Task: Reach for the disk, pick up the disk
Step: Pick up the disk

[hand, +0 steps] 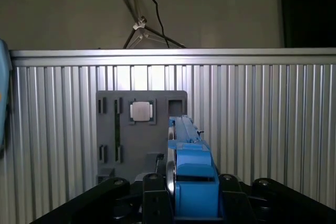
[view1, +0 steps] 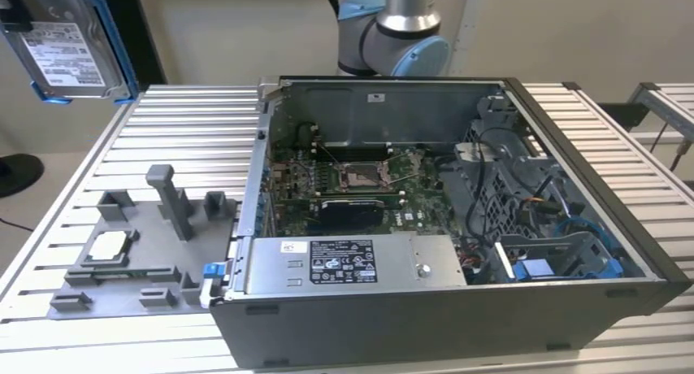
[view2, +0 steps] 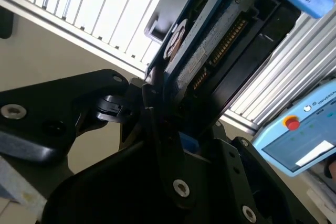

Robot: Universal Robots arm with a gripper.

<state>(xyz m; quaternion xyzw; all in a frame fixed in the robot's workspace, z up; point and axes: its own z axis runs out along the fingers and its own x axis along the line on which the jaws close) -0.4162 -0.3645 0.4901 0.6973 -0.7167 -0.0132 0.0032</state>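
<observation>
The disk [view1: 67,55], a silver-grey drive with a white label and blue rails, hangs in the air at the exterior view's upper left, above the table's far corner. A black part of my gripper [view1: 15,8] shows at its top edge. In the second wrist view my gripper [view2: 157,106] is shut on the disk [view2: 210,45], whose connector edge faces the camera. The first wrist view shows the disk [hand: 185,137] edge-on between the black fingers [hand: 153,192], high above the table.
An open computer case [view1: 607,252] fills the table's middle and right, with a labelled grey box [view1: 347,264] inside. A grey fixture plate [view1: 130,268] with upright posts holds a small square chip [view1: 106,248], and lies below the disk [hand: 123,129]. A pendant [view2: 299,140] lies off the table.
</observation>
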